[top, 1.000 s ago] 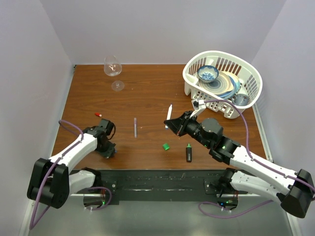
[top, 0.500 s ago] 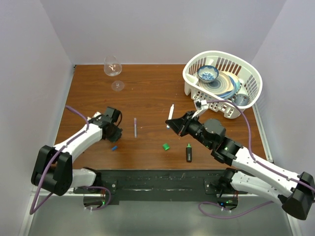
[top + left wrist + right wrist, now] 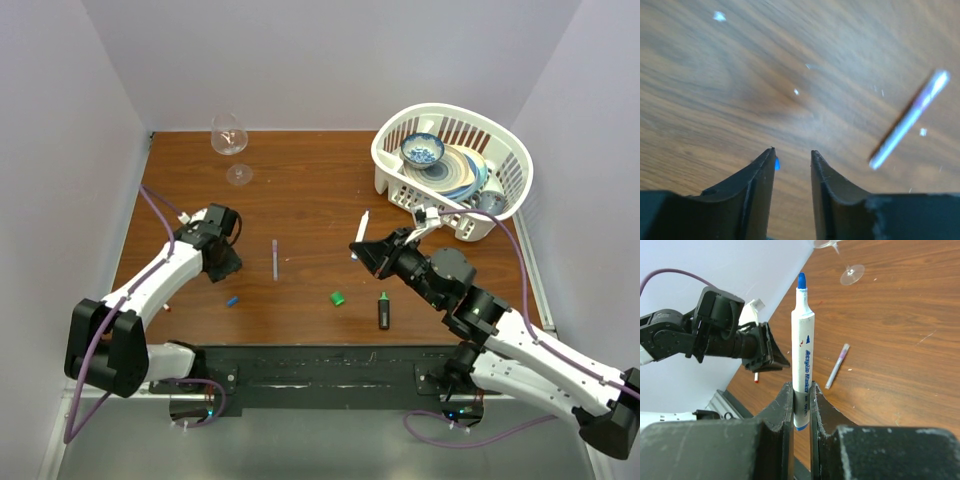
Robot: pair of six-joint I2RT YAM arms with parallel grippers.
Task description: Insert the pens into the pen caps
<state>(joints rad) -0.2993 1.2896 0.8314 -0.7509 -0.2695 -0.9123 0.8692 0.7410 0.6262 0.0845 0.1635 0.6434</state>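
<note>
The right claw (image 3: pixel 801 390) is clamped on the white pen (image 3: pixel 802 355) near its tail, blue tip up. The left claw (image 3: pixel 792 155) stands apart and empty, low over the table (image 3: pixel 300 190). The blue cap (image 3: pixel 232 299) lies at its 6 o'clock and the purple pen (image 3: pixel 275 258) at its 3 o'clock. The green cap (image 3: pixel 338 297) sits at 7 o'clock of the right claw, the marker (image 3: pixel 384 310) at 5 o'clock. Risks: the tiny blue cap may skid or flick away if a finger lands on its edge. The low grip may also let the pen pivot when pressed into a cap.
</note>
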